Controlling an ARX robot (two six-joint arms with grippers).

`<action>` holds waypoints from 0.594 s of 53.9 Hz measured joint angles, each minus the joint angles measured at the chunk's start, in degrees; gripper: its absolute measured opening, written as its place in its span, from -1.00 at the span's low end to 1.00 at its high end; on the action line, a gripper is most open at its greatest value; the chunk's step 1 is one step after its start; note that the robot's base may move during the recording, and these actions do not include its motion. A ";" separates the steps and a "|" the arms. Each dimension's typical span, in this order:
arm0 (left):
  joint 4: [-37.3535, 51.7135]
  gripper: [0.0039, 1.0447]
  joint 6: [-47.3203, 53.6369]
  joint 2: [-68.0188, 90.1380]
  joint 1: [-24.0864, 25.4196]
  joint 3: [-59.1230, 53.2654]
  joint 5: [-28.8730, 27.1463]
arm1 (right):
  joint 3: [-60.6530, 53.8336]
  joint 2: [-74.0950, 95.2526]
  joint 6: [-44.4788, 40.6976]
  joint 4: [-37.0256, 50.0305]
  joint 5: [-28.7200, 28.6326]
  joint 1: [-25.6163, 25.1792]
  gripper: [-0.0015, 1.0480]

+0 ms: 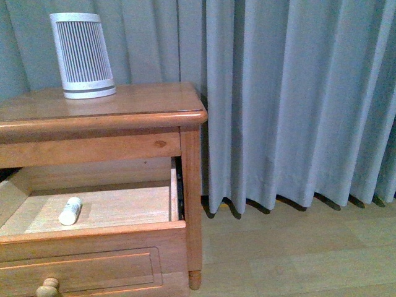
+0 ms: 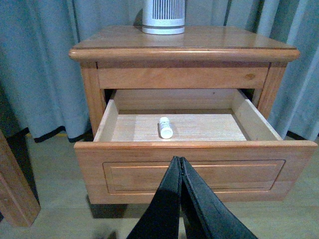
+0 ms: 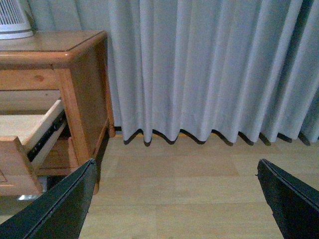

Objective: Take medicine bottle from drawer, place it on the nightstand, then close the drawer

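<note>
The small white medicine bottle (image 1: pixel 70 211) lies on its side on the pale floor of the open drawer (image 1: pixel 93 247); it also shows in the left wrist view (image 2: pixel 165 127). The drawer (image 2: pixel 194 167) stands pulled out of the honey-coloured nightstand (image 1: pixel 99 114). My left gripper (image 2: pixel 180 160) is shut and empty, in front of the drawer's panel front, apart from it. My right gripper (image 3: pixel 174 167) is open and empty, over the floor to the right of the nightstand (image 3: pixel 79 89). Neither gripper shows in the front view.
A large white slatted device (image 1: pixel 82 55) stands on the nightstand top at the back left. Grey curtains (image 1: pixel 297 99) hang behind and to the right. Wooden floor (image 1: pixel 297 253) lies to the right. A wooden bed frame corner (image 2: pixel 15 184) stands left of the nightstand.
</note>
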 joint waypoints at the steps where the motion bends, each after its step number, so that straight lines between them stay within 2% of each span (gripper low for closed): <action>1: 0.00 -0.75 0.00 0.00 0.00 0.00 0.00 | -0.02 0.00 -0.02 0.00 0.00 0.00 0.87; 10: 0.00 -0.17 0.02 0.00 0.00 0.00 0.22 | 0.00 0.00 0.00 0.00 0.33 0.02 0.87; 19: 0.00 0.68 0.02 0.00 0.00 0.00 0.13 | -0.02 0.07 0.00 0.00 0.17 0.04 0.87; 22: 0.00 0.84 0.00 -0.20 0.00 0.00 0.13 | -0.02 -0.04 -0.02 0.02 0.28 0.04 0.87; 24: -0.02 0.90 0.02 -0.15 0.02 0.00 0.15 | -0.02 -0.04 -0.02 0.00 0.15 0.04 0.87; 32: -0.04 0.87 0.02 -0.20 0.02 0.00 0.15 | -0.02 0.00 0.00 0.00 0.07 0.07 0.87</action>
